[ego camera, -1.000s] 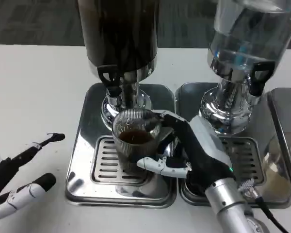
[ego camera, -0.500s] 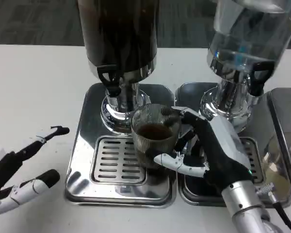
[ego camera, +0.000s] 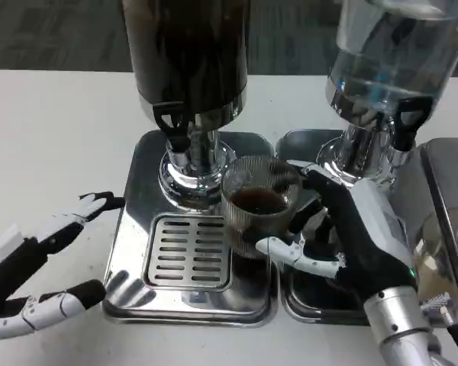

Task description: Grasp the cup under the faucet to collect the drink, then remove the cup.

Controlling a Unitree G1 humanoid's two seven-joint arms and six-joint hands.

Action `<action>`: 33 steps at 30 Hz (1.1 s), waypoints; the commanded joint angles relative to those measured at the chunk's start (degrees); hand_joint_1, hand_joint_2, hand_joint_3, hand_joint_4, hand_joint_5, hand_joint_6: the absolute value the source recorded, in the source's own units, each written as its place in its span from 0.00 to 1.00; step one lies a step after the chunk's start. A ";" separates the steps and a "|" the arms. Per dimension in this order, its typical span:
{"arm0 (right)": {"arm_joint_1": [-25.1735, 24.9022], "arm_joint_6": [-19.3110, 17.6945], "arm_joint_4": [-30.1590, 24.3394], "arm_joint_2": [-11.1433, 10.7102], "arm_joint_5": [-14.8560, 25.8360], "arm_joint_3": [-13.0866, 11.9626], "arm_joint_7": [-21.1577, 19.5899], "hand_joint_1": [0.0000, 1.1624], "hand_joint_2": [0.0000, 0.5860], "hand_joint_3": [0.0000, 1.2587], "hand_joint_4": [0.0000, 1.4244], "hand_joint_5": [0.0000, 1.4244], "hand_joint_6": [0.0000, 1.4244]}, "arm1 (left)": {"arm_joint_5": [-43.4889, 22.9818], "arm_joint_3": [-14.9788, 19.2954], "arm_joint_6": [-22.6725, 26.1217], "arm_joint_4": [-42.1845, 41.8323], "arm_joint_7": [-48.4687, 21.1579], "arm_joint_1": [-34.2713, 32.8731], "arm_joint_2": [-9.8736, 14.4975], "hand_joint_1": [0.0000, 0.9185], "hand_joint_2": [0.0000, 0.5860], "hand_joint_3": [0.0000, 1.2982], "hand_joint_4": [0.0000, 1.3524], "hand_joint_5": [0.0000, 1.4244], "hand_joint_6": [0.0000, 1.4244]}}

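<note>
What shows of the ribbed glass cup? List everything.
The ribbed clear glass cup looks like fluted glass, round, with an open rim. It stands upright and holds dark brown drink, partly filling it. The right robot hand grips it from the right side, fingers wrapped around its wall. It sits right of the dark dispenser's black faucet, over the steel drip tray's right edge.

Right hand gripping, left hand open

No readable text, label, brand or number anywhere — not on the dark dispenser nor the clear one beside it.
</note>
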 commanded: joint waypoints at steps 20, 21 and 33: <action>7.34 -0.55 -12.01 -1.27 1.61 -0.33 3.11 0.57 0.39 0.37 0.39 0.54 0.79 | 6.79 3.61 -5.11 -6.09 2.64 4.54 4.53 0.00 0.27 0.02 0.00 0.00 0.02; 7.69 -0.47 -12.50 -1.31 1.70 -0.35 3.29 0.57 0.39 0.37 0.39 0.54 0.79 | 6.81 3.65 -5.13 -6.39 2.69 4.70 4.59 0.00 0.27 0.02 0.00 0.00 0.02; 13.56 -0.59 -19.71 -2.57 2.87 -0.76 6.77 0.57 0.40 0.38 0.40 0.55 0.80 | 5.71 4.23 -5.31 -11.93 2.20 8.57 4.75 0.00 0.26 0.02 0.00 0.00 0.02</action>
